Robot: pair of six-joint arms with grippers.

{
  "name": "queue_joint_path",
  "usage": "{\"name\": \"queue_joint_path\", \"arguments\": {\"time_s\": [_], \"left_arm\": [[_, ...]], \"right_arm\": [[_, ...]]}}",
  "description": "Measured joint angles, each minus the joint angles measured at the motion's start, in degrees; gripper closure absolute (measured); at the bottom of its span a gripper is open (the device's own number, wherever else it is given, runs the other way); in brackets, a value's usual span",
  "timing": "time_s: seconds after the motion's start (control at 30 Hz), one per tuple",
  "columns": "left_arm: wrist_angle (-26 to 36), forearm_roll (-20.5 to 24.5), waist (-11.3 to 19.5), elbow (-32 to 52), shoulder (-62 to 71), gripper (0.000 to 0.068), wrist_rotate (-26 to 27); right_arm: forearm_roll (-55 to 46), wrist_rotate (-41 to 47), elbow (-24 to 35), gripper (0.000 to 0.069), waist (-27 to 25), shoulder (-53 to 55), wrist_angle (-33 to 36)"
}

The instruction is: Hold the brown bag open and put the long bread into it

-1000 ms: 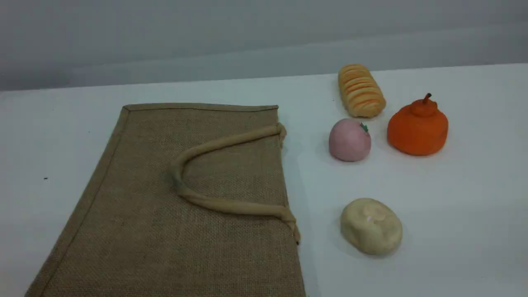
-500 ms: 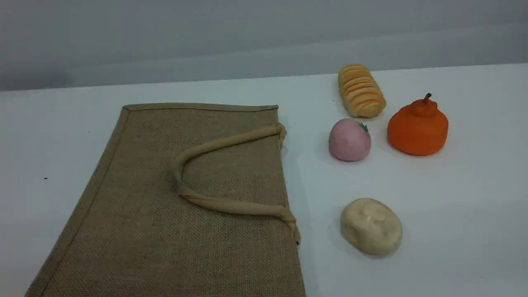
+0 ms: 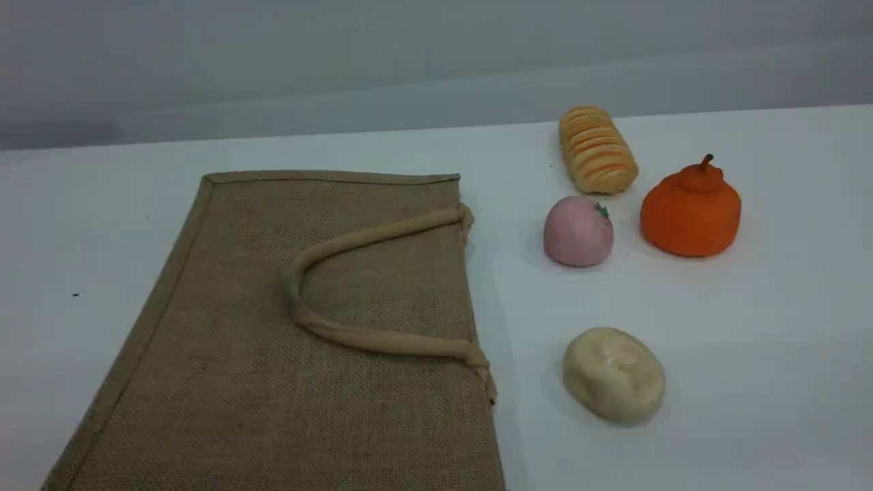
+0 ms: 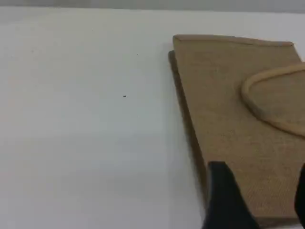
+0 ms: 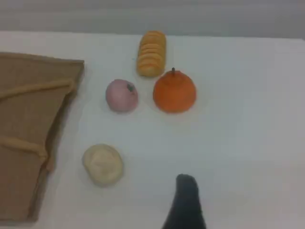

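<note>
The brown bag (image 3: 273, 354) lies flat and closed on the left of the white table, one beige loop handle (image 3: 368, 236) resting on top. The long bread (image 3: 598, 150) sits at the far right, well apart from the bag, untouched. No arm shows in the scene view. In the left wrist view my left gripper (image 4: 262, 200) hovers open over the bag (image 4: 228, 95) near its left edge, nothing between the fingers. In the right wrist view one dark fingertip (image 5: 186, 200) shows above bare table, the long bread (image 5: 151, 53) far ahead and the bag (image 5: 28, 119) at left.
A pink ball (image 3: 578, 232) lies just in front of the bread, an orange fruit (image 3: 691, 208) to its right, and a pale cream lump (image 3: 614, 374) nearer the front. The bag's mouth edge (image 3: 477, 307) faces these foods. A grey wall runs behind the table.
</note>
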Motion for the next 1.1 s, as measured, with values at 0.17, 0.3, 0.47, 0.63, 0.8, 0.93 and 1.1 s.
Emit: {"name": "queue_joint_path", "arguments": {"time_s": [0.17,0.3,0.47,0.63,0.8,0.93,1.1], "left_arm": [[0.0,0.0,0.0,0.0,0.0,0.0347,0.0],[0.0,0.0,0.0,0.0,0.0,0.0347,0.0],[0.0,0.0,0.0,0.0,0.0,0.0347,0.1],[0.5,-0.1,0.0,-1.9,4.0,0.0347,-0.3],[-4.1,-0.7,0.0,-4.9,14.0,0.0347,-0.4],[-10.3,-5.6,0.0,-7.7,25.3,0.0347,-0.4],[-17.5,-9.4,0.0,-11.0,41.5,0.0347,0.2]], "right_arm": [[0.6,0.0,0.0,0.0187,0.0,0.0,-0.1],[2.3,0.0,0.0,0.0187,0.0,0.0,-0.3],[3.3,0.0,0.0,0.0187,0.0,0.0,-0.9],[5.9,-0.2,-0.3,0.0187,0.0,0.2,-2.2],[10.2,-2.3,-0.6,0.0187,0.0,8.4,-8.2],[17.1,-8.8,-0.6,0.0187,0.0,18.7,-15.5],[26.9,-18.2,-0.6,0.0187,0.0,31.4,-25.0]]}}
